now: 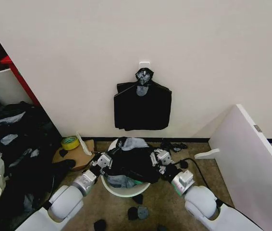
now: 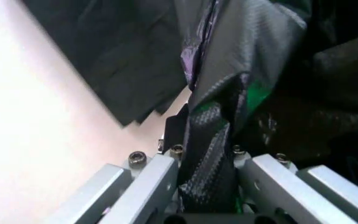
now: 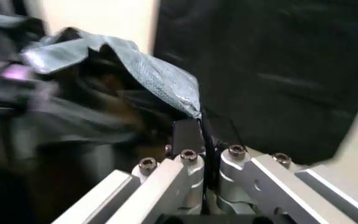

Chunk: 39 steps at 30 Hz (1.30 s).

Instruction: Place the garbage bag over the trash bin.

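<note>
Trash bin [image 1: 126, 190]: mostly hidden under the garbage bag [image 1: 133, 161]; only the near rim and part of the far-left rim show.
Left gripper [image 2: 207, 186]: base in full view.
Floor scraps [image 1: 138, 211]: too small to tell.

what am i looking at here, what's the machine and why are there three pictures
It is a two-armed wheeled robot. The wide picture comes from its head camera, looking down; the other two come from cameras on each wrist. On the floor stands a round white plastic bucket, the trash bin. A large thin black plastic garbage bag is stretched above it. The left gripper and the right gripper each pinch one side of the bag. A flat black bundle hangs on the wall behind.
</note>
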### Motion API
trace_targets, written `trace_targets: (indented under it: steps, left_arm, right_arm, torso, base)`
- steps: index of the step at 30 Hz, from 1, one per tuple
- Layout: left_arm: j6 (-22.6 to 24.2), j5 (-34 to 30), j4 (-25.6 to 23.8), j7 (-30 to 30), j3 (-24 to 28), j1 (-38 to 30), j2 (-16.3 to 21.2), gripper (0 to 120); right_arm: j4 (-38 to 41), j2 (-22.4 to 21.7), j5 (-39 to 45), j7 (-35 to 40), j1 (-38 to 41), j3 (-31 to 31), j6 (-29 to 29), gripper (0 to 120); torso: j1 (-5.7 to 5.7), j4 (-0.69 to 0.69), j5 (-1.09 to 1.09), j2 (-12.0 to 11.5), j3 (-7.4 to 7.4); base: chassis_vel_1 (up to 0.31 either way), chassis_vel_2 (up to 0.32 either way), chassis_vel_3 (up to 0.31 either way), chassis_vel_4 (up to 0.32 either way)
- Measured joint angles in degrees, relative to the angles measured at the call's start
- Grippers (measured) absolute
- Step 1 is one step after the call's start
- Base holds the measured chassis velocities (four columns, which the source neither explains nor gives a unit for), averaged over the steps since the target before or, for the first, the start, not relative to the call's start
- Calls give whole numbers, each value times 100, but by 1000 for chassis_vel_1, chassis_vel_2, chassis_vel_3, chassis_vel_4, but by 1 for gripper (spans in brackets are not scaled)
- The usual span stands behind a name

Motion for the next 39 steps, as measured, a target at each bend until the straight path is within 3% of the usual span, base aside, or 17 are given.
trace_targets:
  steps: [2,10,19,23,25,33,37,39]
  left_arm:
    - [-413,59,122,362,-36,1,39,1]
    - [-1153,-101,372,1199,-234,-53,53,1]
    - [-1246,-750,544,1260,-668,-246,56,1]
    - [-1309,-1466,725,1684,-909,-393,52,1]
    - [-1308,-1528,740,1713,-918,-405,50,1]
    - [-1094,-2341,938,1859,-844,-635,-53,1]
    - [-1007,-2340,1026,1705,-710,-752,-148,1]
    - [-967,-2286,1054,1646,-661,-777,-175,1]
  right_arm:
    - [-37,4,119,95,12,29,-65,0]
    - [-248,98,131,145,61,56,-75,0]
    - [-810,131,20,-181,70,93,456,0]
    - [-1234,206,-179,-597,85,112,978,0]
    - [-1268,211,-192,-634,86,112,1029,0]
    - [-1950,332,-1203,-1051,120,68,2275,0]
    - [-2182,373,-1802,-1051,159,88,2853,17]
    - [-2226,369,-1891,-1067,163,106,3031,21]
  torso:
    - [0,1,2,0,0]
    - [0,1,-1,0,0]
    - [0,1,1,0,0]
    - [0,1,0,0,0]
    - [0,1,0,0,0]
    - [0,1,1,0,0]
    - [0,1,2,0,0]
    - [0,1,1,0,1]
  base:
    - [0,0,0,0]
    - [0,0,0,0]
    - [0,0,0,0]
    - [0,0,0,0]
    - [0,0,0,0]
    - [0,0,0,0]
    - [0,0,0,0]
    - [0,0,0,0]
